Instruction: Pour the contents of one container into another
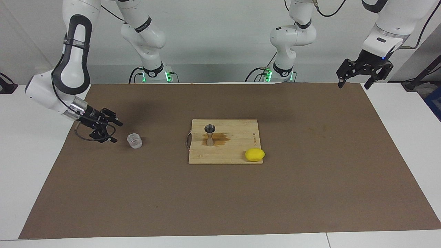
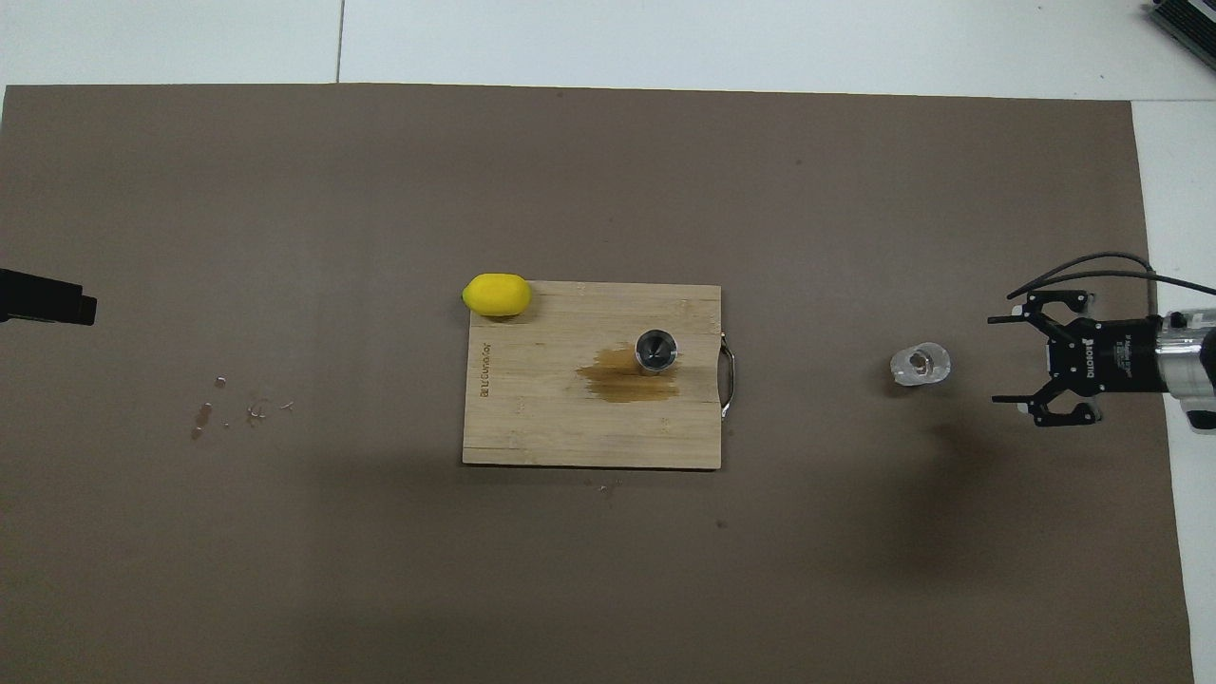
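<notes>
The right tool (image 1: 113, 131) is hanging low over the brown mat (image 1: 310, 193) at the right arm's end of the table (image 1: 20, 144), its fingers spread wide and holding nothing. It is sitting just beside the glass cup (image 1: 134, 141) with a clear gap between them, its open mouth pointing toward the cup. In the overhead view the right tool (image 2: 1005, 359) is showing the same wide spread, and the glass cup (image 2: 920, 365) is standing apart from it.

The cup is resting upright on the mat, alone, toward the right arm's end and well apart from the wooden cutting board (image 1: 237, 151).

The steel jigger (image 1: 209, 134) is standing upright on the board, at the board's end that is toward the cup and by its metal handle (image 1: 188, 140), with a brown spill (image 1: 222, 139) spreading around its foot. A lemon (image 1: 254, 154) is lying at the board's corner farther from the robots, toward the left arm's end. Nothing is standing between the cup and the board.

The left tool (image 1: 355, 82) is waiting high over the mat's edge at the left arm's end, fingers apart and empty.
</notes>
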Controlling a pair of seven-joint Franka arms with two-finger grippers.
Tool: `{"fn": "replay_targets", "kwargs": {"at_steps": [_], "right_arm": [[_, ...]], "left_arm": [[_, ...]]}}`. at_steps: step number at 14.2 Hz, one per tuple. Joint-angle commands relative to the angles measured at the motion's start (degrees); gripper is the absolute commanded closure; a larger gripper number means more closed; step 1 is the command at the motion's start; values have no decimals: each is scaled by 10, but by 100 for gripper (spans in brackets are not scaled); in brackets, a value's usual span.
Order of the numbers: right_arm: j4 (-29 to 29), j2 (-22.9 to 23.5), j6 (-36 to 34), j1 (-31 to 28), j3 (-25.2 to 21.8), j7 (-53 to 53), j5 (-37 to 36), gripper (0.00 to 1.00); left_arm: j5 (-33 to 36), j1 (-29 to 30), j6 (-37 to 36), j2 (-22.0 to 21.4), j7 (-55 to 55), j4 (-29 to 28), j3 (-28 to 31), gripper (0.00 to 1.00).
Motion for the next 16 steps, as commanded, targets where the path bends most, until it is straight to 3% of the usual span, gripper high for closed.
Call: {"fn": "replay_targets", "kwargs": {"at_steps": [1, 7, 9, 16], "right_arm": [[-17, -33, 4, 30, 6, -66, -45, 1], [65, -36, 7, 164, 8, -124, -267, 1], [104, -34, -12, 182, 9, -136, -334, 1], [257, -34, -158, 210, 12, -209, -406, 1]], "left_arm": [[3, -10, -6, -8, -1, -7, 1, 0], [3, -10, -6, -8, 1, -8, 1, 0], [3, -9, -5, -8, 1, -7, 2, 0], [3, -4, 4, -7, 1, -3, 2, 0]]}}
